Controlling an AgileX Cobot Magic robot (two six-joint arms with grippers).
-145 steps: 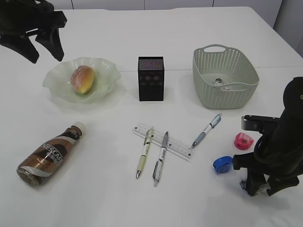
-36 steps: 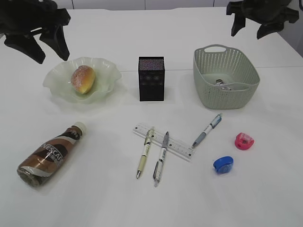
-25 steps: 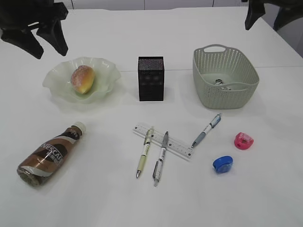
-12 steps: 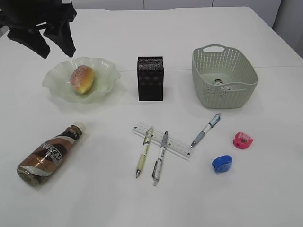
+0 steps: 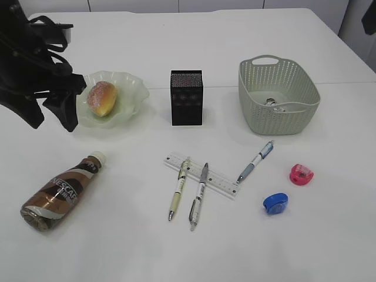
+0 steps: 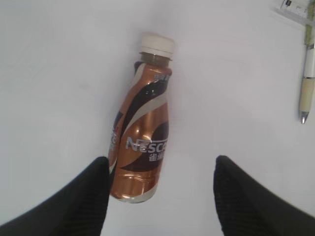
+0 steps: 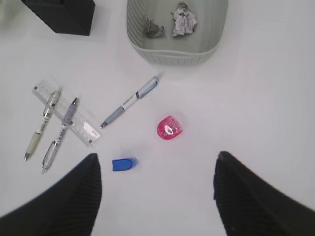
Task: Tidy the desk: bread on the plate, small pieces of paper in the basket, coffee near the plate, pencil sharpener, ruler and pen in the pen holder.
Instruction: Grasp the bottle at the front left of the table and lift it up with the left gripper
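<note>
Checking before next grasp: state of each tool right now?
Left tool: open, holding nothing, above the lying coffee bottle.
Right tool: open, holding nothing, high above the pink sharpener.

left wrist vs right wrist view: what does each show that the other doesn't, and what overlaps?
Only the left wrist view shows the coffee bottle, lying on its side ahead of the open left gripper.

Only the right wrist view shows the basket holding two paper scraps, the pen holder, the blue pen, the grey pen, the pink sharpener, the blue sharpener and the open right gripper.

Both show the cream pen lying over the ruler, and the white table.
</note>
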